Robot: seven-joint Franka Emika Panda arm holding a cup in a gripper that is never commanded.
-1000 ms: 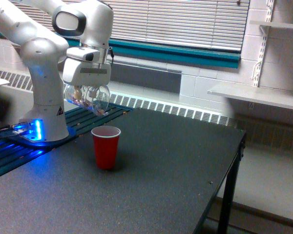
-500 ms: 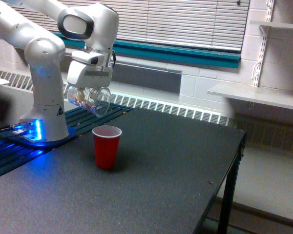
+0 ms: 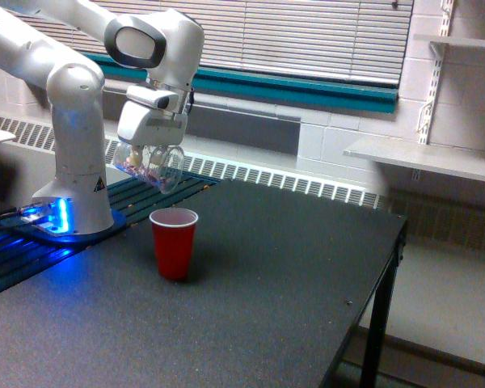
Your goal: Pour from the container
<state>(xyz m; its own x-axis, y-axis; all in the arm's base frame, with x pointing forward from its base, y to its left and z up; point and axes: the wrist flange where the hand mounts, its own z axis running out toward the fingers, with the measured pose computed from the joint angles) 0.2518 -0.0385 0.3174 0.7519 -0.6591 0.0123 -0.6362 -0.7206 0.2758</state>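
- The container (image 3: 151,165), a clear handled jar with pinkish and pale pieces inside, hangs tilted in the air, mouth slanting down toward the exterior view's right, above and slightly behind the red cup (image 3: 174,242).
- The end effector (image 3: 149,149) pinches the container from above.
- The red cup stands upright on the dark speckled tabletop (image 3: 250,283), nearer the edge where the arm's base (image 3: 73,202) glows blue.
- Behind the tabletop run a radiator grille (image 3: 307,187), a white block wall, a teal sill and closed blinds (image 3: 307,36).
- A white shelf (image 3: 424,158) is fixed to the wall at the exterior view's right.
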